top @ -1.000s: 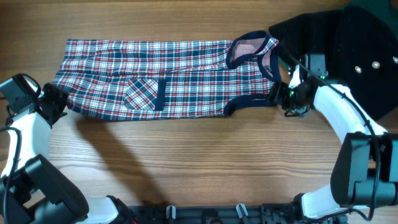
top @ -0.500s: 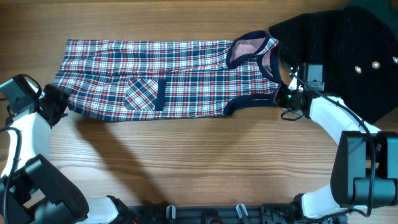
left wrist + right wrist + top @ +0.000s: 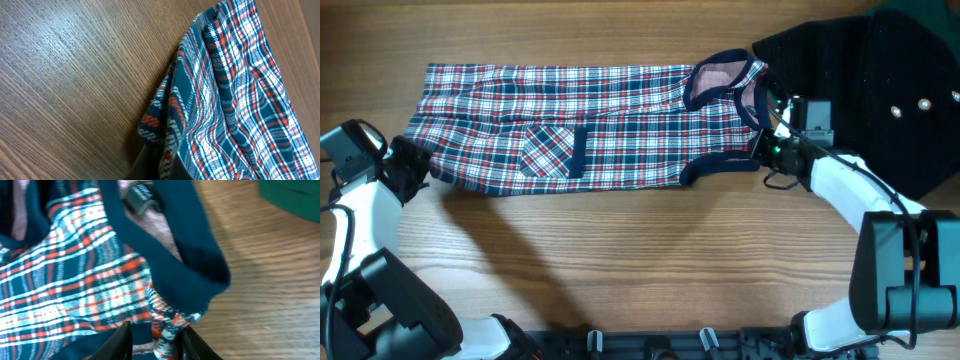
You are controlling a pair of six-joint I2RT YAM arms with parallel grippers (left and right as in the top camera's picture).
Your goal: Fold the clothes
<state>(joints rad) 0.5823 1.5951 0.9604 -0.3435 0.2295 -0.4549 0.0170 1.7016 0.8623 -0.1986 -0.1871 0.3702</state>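
Table point(image 3: 650, 250) bears clothes point(image 3: 570, 140), garment point(image 3: 860, 80) (black), perhaps green fabric point(image 3: 935, 12).

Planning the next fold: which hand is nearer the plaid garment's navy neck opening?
Right. The right hand reaches for the plaid garment at the shoulder, just beside the neck opening; the left hand pinches its hem corner at the far opposite end.

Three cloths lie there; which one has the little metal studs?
The black garment at the far right: two pale studs show on it. The plaid garment has only checks and navy trim; the green fabric is plain.
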